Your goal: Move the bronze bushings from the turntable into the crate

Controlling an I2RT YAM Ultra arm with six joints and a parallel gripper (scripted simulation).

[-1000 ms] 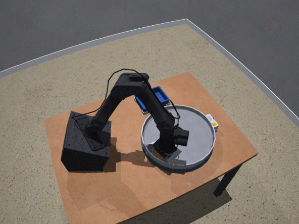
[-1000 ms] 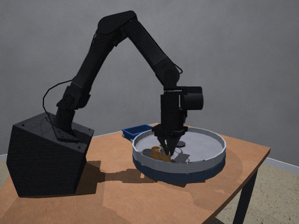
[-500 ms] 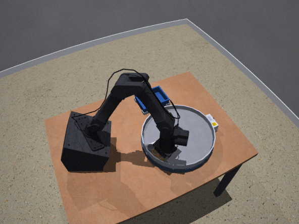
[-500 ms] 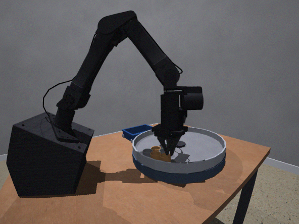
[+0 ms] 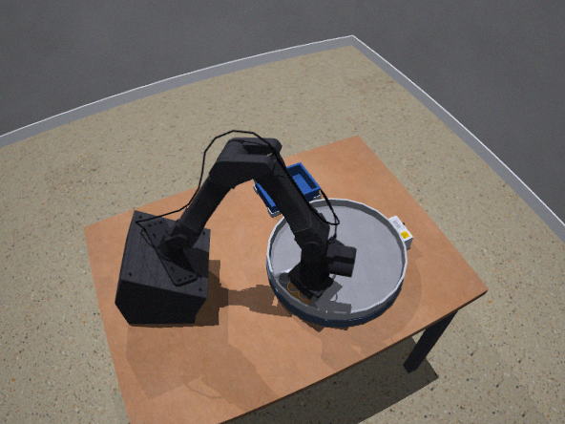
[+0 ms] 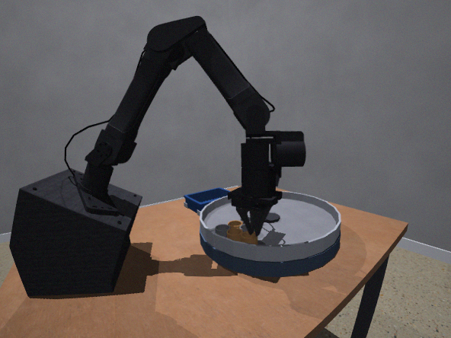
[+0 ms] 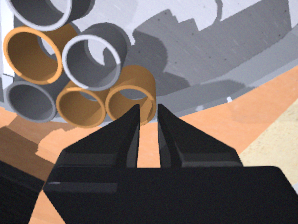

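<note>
On the tabletop (image 5: 248, 353) (image 6: 213, 304), I view the turntable (image 5: 367, 248) (image 6: 270, 253) beside my arm's pedestal (image 5: 157, 306) (image 6: 68, 247), a crate (image 5: 305, 179) (image 6: 207, 196) just behind it. Steel bushings (image 7: 92, 62) and bronze bushings (image 7: 32, 55) stand clustered inside the turntable's rim, on the side nearer the pedestal.

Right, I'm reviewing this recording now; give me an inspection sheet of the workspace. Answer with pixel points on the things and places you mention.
surface: brown table (image 5: 382, 167) (image 6: 183, 304) (image 7: 210, 115), shadowed in places
job's things: three bronze bushings (image 5: 303, 296) (image 6: 249, 237) (image 7: 25, 55) and at least three steel bushings (image 6: 222, 229) (image 7: 72, 60) clustered on the turntable (image 5: 406, 267) (image 6: 267, 253) (image 7: 265, 35); blue crate (image 5: 305, 179) (image 6: 207, 196) partly hidden, no bushing seen inside
clutter: nothing seen
gripper (image 5: 312, 286) (image 6: 254, 234) (image 7: 148, 111): fingers slightly apart at a bronze bushing; nothing seen clamped
cables: black cable (image 5: 204, 155) (image 6: 65, 148) looping beside the arm
surroundings: gray wall (image 6: 343, 95), speckled floor (image 5: 143, 143) (image 6: 430, 289) (image 7: 275, 130)
</note>
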